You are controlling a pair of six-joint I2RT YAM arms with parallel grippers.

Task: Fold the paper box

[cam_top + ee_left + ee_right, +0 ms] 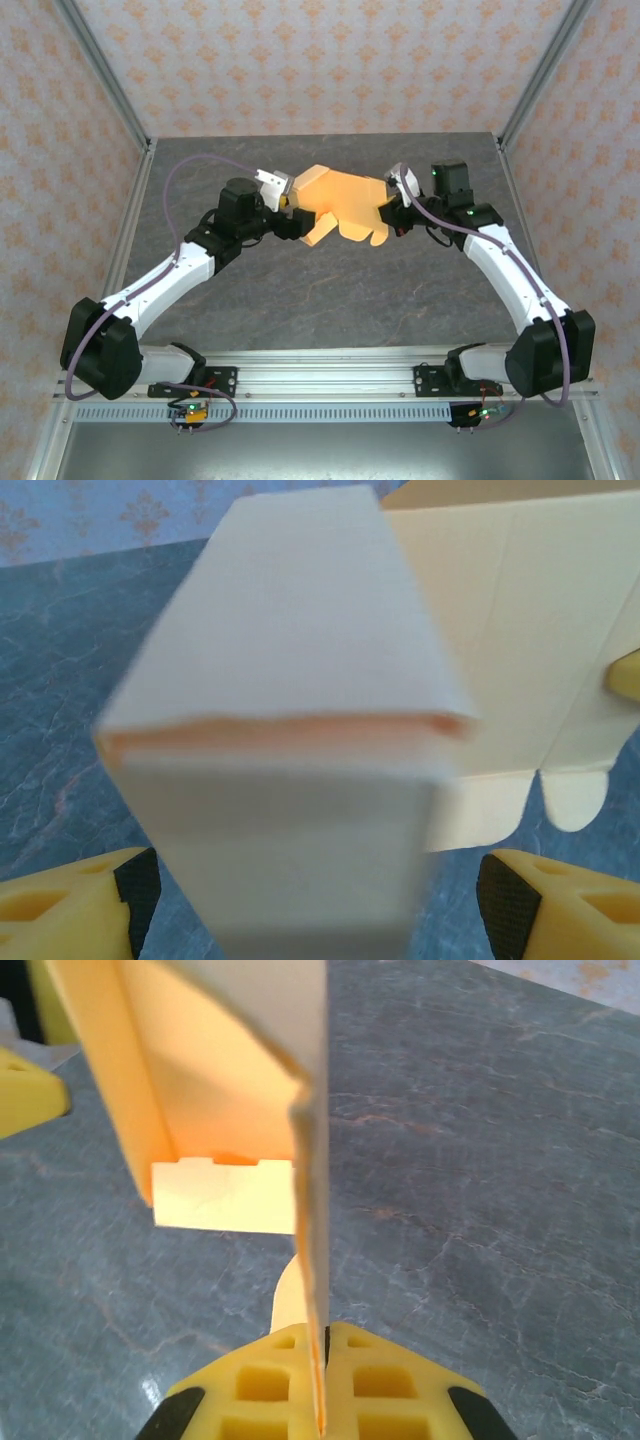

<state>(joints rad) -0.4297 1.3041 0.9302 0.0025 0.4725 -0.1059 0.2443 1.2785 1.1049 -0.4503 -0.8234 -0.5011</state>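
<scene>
box: paper box point(345, 205) held above the counter point(330, 300), one thin edge pinched in the pressed-together right jaws | left jaws: spread wide, folded end between them, touching neither | handling: looks light, floppy, easily creased; best gripped on flat panels beside fold lines

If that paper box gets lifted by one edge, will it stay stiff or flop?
Likely floppy: the paper box is thin sheet, bent along its creases. Probably light, since the right gripper pinches just one thin edge. A hard squeeze might crumple it.
</scene>
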